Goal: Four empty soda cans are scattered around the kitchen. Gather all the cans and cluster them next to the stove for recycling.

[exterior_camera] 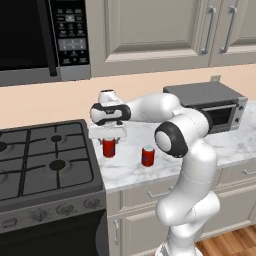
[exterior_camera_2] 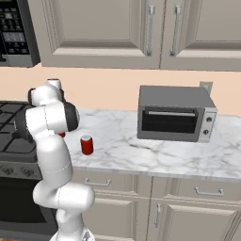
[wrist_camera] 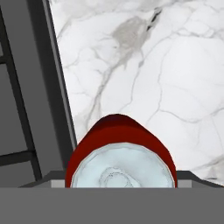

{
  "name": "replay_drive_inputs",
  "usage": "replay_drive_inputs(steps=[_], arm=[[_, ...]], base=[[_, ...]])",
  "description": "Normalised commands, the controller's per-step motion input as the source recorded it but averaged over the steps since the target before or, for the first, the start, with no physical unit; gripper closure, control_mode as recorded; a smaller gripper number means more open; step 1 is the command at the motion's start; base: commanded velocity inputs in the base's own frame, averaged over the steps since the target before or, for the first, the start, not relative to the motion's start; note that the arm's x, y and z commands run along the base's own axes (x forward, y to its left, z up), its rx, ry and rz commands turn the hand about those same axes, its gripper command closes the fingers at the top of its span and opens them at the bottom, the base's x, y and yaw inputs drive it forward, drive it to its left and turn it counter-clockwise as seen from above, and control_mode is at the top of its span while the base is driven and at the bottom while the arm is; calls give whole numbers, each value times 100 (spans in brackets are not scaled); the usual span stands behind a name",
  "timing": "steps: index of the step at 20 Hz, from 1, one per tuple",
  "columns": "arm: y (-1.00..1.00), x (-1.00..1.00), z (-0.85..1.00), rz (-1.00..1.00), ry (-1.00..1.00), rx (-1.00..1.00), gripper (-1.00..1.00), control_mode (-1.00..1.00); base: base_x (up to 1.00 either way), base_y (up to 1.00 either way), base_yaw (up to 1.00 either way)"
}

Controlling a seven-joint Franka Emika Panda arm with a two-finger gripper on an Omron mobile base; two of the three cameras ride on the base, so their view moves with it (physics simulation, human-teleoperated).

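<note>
A red soda can [exterior_camera: 109, 149] stands upright on the marble counter just right of the stove [exterior_camera: 45, 160]. My gripper [exterior_camera: 109, 136] reaches down over its top, with the fingers against its sides, shut on it. In the hand view the can [wrist_camera: 120, 140] shows its silver top between the fingertips, with the stove's edge [wrist_camera: 26, 87] at the left. A second red soda can [exterior_camera: 148, 156] stands free a little to the right and nearer the counter's front, also seen as the can [exterior_camera_2: 86, 145] in the right base view. My arm hides most of the held can there.
A grey toaster oven [exterior_camera: 210, 107] sits at the back right of the counter [exterior_camera: 125, 170]. A black microwave [exterior_camera: 30, 40] hangs above the stove, with wall cabinets [exterior_camera: 150, 30] beside it. Bare marble lies between the cans and the toaster oven [exterior_camera_2: 174, 113].
</note>
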Motion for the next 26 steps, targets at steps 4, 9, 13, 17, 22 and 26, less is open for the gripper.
replay_drive_inputs(steps=[4, 9, 13, 17, 22, 26], arm=[[-2, 0, -21, -8, -6, -6, 100, -100], [0, 3, -9, -10, -9, -1, 100, -100], [0, 1, -22, -12, -3, 0, 100, -100], [0, 0, -38, -12, 0, 0, 100, -100], [0, 0, -12, -4, 0, 0, 100, -100], [0, 0, 0, 0, 0, 0, 100, -100]], base=[[0, 0, 0], [0, 0, 0], [0, 0, 0], [0, 0, 0], [0, 0, 0], [0, 0, 0]])
